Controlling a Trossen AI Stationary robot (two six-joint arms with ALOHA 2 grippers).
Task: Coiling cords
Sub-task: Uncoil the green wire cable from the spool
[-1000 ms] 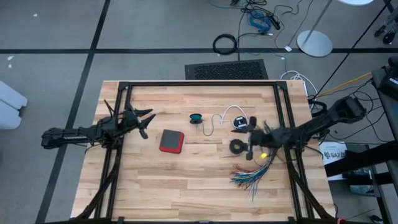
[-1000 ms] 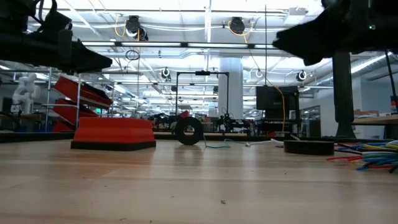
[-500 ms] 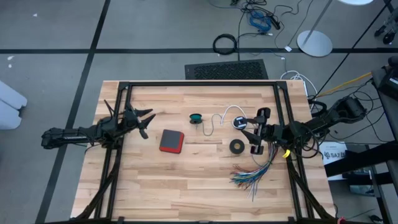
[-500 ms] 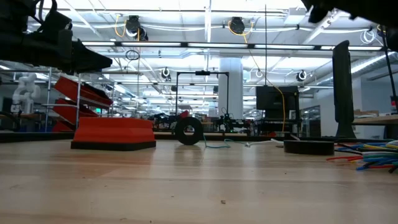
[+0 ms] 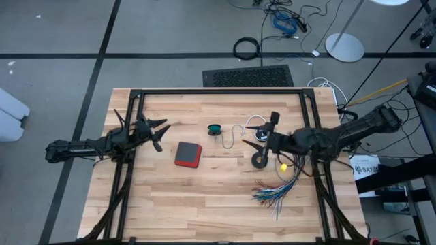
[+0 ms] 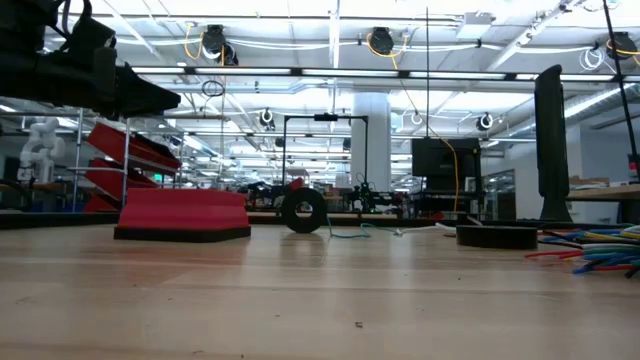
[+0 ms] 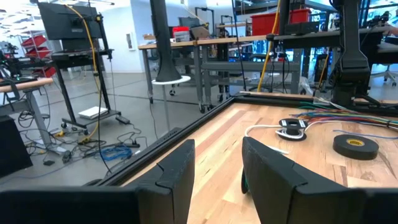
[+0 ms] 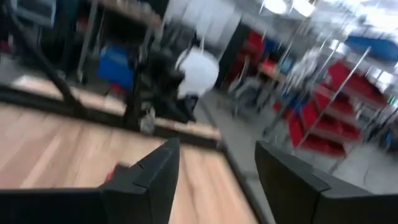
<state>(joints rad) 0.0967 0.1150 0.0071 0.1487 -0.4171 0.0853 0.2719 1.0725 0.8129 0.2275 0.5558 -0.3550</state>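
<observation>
Right end effector (image 5: 270,133) released – just beside the white cord with round black-and-white piece (image 5: 255,127); thin teal-green cord (image 5: 216,129) farther off. Left end effector (image 5: 158,133) released, idle.

Almost no readable text, label, brand name, number or sign appears in any view. A white sheet (image 5: 366,167) beside the desk's right edge, seen from above, carries dark printing, of which the letters "SA" can be made out, but the rest is too small to make out.

Grey floor (image 5: 54,41), red shelving (image 6: 125,150)
</observation>
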